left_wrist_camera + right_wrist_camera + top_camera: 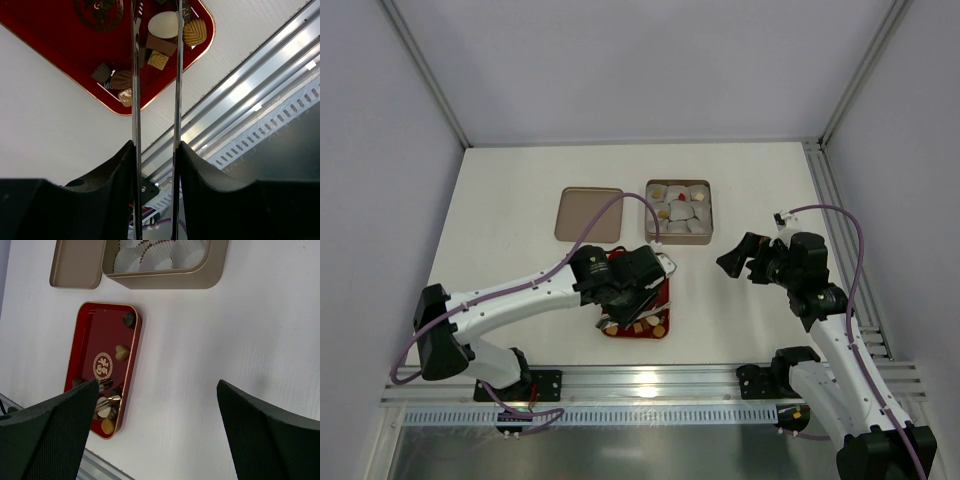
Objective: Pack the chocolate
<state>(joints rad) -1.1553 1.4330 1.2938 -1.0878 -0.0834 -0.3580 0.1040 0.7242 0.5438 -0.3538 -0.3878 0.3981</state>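
Observation:
The chocolates lie in a red tray (663, 322), bunched at its near end (638, 327). In the left wrist view I see a cream oval (164, 24), a tan ribbed piece (194, 31), a brown block (160, 45) and a dark square (101, 72). My left gripper (638, 296) hovers over the tray. It holds long metal tongs (135, 75), their tips apart on either side of the cream oval and brown block, gripping no chocolate. My right gripper (745, 258) is wide open and empty above bare table right of the tray (102, 340). A heart piece (121, 352) lies mid-tray.
A gold tin (705, 236) lined with white paper cups (678, 212) stands behind the tray, a few cups holding pieces. Its lid (588, 213) lies to the tin's left. An aluminium rail (650, 380) runs along the near edge, close to the tray.

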